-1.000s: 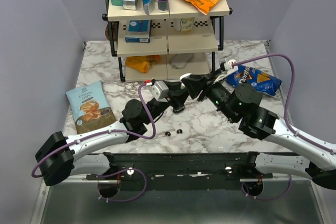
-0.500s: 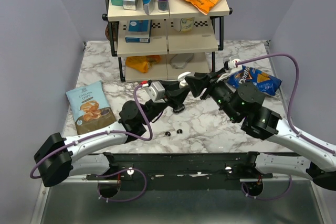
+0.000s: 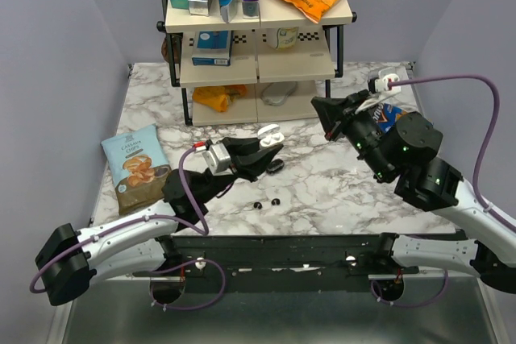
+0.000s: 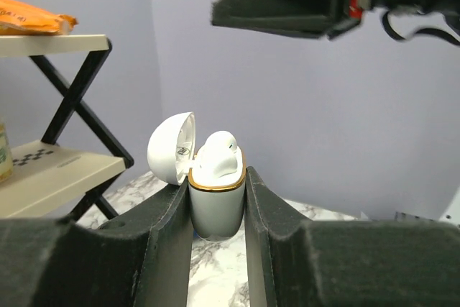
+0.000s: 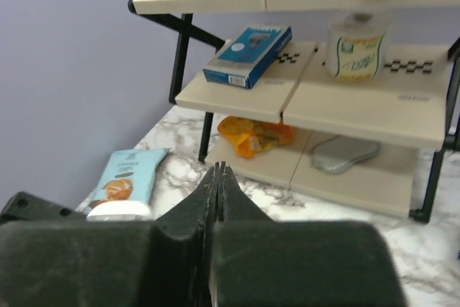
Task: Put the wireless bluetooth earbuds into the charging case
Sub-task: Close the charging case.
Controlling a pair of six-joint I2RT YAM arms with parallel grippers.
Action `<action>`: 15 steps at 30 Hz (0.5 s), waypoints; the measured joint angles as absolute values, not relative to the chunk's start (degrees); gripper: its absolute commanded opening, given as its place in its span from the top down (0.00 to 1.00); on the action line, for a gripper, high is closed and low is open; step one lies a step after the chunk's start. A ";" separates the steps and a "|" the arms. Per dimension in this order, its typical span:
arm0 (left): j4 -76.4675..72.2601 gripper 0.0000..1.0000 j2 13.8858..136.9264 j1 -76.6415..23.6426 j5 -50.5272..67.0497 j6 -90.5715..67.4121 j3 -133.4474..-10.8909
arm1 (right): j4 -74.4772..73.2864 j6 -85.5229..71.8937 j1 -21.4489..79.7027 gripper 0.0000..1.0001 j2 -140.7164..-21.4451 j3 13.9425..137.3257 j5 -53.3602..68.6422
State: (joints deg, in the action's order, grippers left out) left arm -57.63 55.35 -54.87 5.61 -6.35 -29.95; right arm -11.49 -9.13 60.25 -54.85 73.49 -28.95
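My left gripper [image 4: 217,182] is shut on the charging case [image 4: 215,210], a white upright case with a gold rim, held above the table. Its lid [image 4: 171,149] is swung open to the left. Two white earbuds sit in the case's top. From above, the case [image 3: 270,134] shows at the left gripper [image 3: 263,144] mid-table. My right gripper [image 3: 317,105] hangs higher and to the right, apart from the case, shut with nothing between its fingers [image 5: 213,177]. Its underside crosses the top of the left wrist view.
Two tiny black rounded pieces [image 3: 258,205] [image 3: 276,201] and a small black oval thing [image 3: 276,167] lie on the marble below the case. A chips bag [image 3: 139,165] lies left, a blue bag [image 3: 391,122] right. The shelf rack [image 3: 258,46] stands behind.
The right gripper has drawn back from the case, up and to the right, and shut. The left arm has pulled the open case a little leftward and nearer.
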 measured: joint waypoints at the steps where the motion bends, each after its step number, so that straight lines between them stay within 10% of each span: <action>1: -56.95 1.00 54.35 -54.72 7.18 -6.04 -29.69 | -13.13 -8.56 60.23 0.99 -56.05 75.99 -28.75; 15: -46.65 1.00 51.18 -54.35 17.15 -0.56 -29.71 | -29.32 -6.76 60.16 0.99 -70.19 88.14 -16.21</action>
State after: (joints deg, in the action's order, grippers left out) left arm -46.65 51.18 -54.35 17.15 -0.56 -29.71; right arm -29.32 -6.76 60.16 -70.19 88.14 -16.21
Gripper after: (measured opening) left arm 0.366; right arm 0.012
